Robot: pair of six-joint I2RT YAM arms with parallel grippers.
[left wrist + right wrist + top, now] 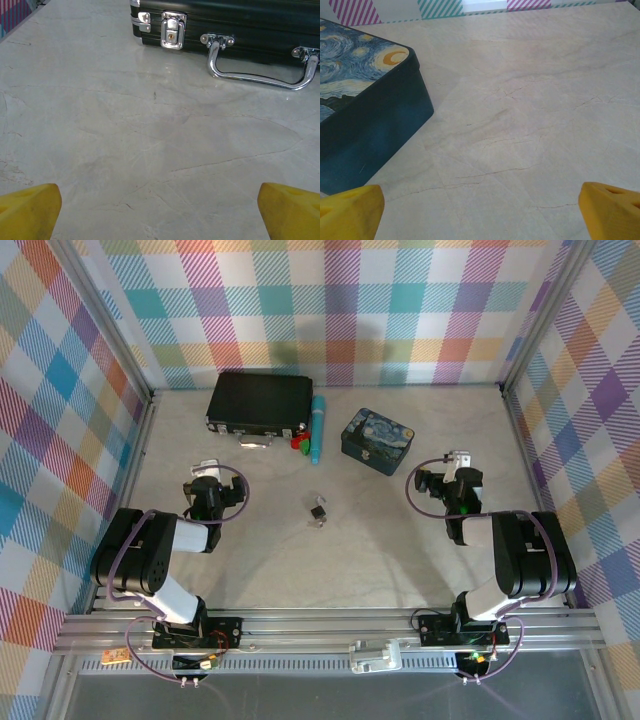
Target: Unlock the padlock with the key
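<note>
One padlock (pixel 318 509) lies at centre overhead, with the key (pixel 316 524) just at its 6 o'clock. Left wrist: left gripper (pixel 160 212) spread wide, case (pixel 225 20) at 12. Right wrist: right gripper (pixel 480 212) spread wide, tin (pixel 365 110) at 10.

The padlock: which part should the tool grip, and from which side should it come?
Probably take the padlock by its darker body, from straight above: it lies low on the table with nothing tall beside it. Its shackle's direction is too small to tell.
</note>
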